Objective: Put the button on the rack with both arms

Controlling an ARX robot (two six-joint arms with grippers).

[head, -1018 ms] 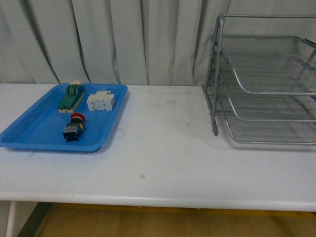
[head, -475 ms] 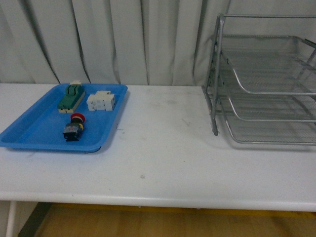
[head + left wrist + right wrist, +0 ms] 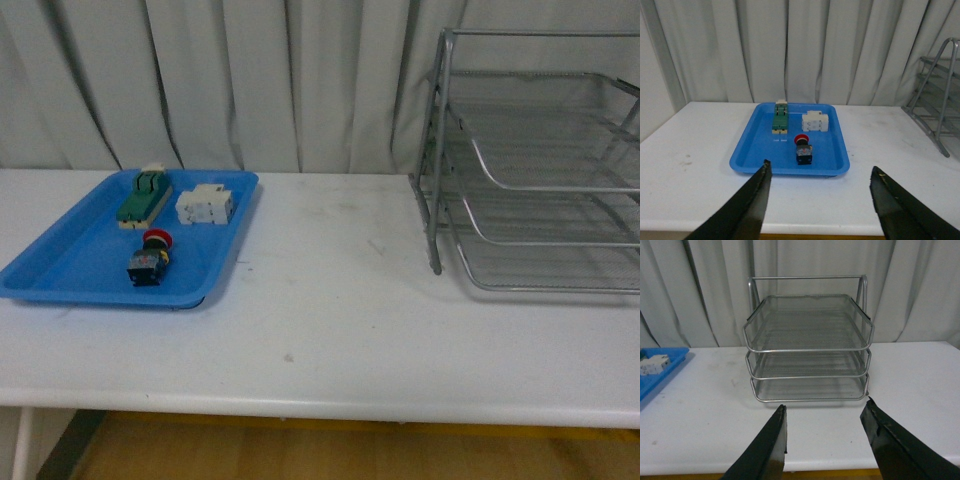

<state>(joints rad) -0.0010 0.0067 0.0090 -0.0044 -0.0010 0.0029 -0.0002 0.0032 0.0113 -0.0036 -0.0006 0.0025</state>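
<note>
The button (image 3: 150, 256), with a red cap, yellow collar and black-and-blue body, lies in the blue tray (image 3: 60, 270) at the table's left; it also shows in the left wrist view (image 3: 803, 148). The silver wire-mesh rack (image 3: 540, 160) with three tiers stands at the right, and faces the right wrist camera (image 3: 810, 347). Neither arm shows in the front view. My left gripper (image 3: 819, 169) is open and empty, over the table's front edge, short of the tray. My right gripper (image 3: 825, 408) is open and empty, in front of the rack.
In the blue tray (image 3: 760, 150) a green-and-beige flat switch (image 3: 144, 197) and a white blocky part (image 3: 205, 205) lie behind the button. Grey curtains (image 3: 250, 80) hang behind the white table (image 3: 330, 330).
</note>
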